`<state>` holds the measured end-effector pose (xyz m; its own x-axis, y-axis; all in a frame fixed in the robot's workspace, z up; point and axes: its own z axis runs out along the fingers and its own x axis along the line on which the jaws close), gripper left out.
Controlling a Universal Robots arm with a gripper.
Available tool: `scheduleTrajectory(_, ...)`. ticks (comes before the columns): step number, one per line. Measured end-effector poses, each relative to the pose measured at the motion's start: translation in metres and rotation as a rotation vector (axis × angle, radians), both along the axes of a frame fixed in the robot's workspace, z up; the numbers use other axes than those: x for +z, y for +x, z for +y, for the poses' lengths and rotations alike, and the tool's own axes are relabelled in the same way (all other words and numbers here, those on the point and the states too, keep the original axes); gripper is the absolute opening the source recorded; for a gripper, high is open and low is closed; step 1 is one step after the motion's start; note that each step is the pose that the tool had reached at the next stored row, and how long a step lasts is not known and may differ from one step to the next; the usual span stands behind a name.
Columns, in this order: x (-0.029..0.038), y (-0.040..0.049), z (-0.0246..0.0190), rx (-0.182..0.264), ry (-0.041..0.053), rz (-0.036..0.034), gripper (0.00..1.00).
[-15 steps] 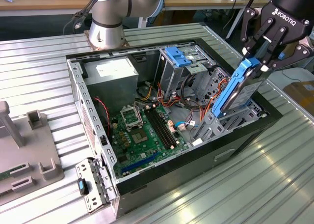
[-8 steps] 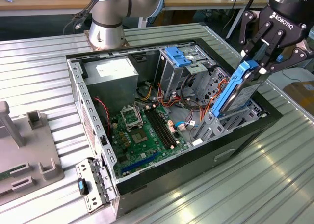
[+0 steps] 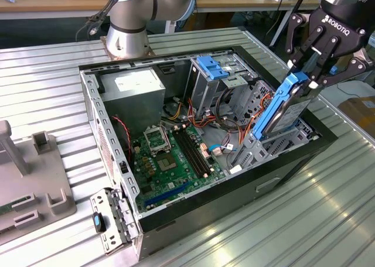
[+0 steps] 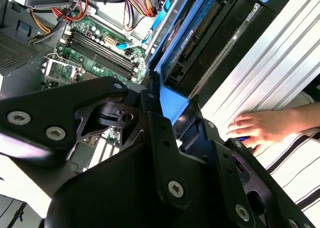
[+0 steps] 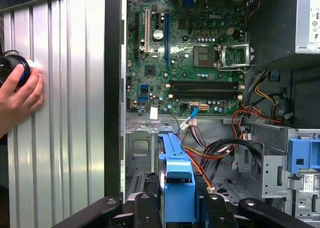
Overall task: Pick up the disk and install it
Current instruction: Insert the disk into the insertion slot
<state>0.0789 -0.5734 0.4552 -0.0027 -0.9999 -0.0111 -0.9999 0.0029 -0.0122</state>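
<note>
Exterior view looking down on the open computer case (image 3: 281,182) from farther off, both wrist views close above its motherboard (image 5: 185,53).

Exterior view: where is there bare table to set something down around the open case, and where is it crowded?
Bare table runs along the black outer wall of the case; a strip lies between case and grey fixture. A hand rests on the table. Inside, cables crowd the bays where the gripper holds the disk.

Open computer case (image 3: 275,179), green motherboard (image 3: 176,161) (loose cables (image 5: 220,150) beside), ribbed metal table (image 3: 281,232)
</note>
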Motion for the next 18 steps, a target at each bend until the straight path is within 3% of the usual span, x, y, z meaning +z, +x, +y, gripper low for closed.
scheduleTrajectory(6,-0.0136,0.0000,-0.0003,0.000,-0.0002,-0.0030,0.36)
scheduleTrajectory(13,-0.0403,0.0000,-0.0017,0.000,-0.0003,-0.0040,0.36)
scheduleTrajectory(18,-0.0435,0.0012,-0.0017,0.000,-0.0003,-0.0040,0.36)
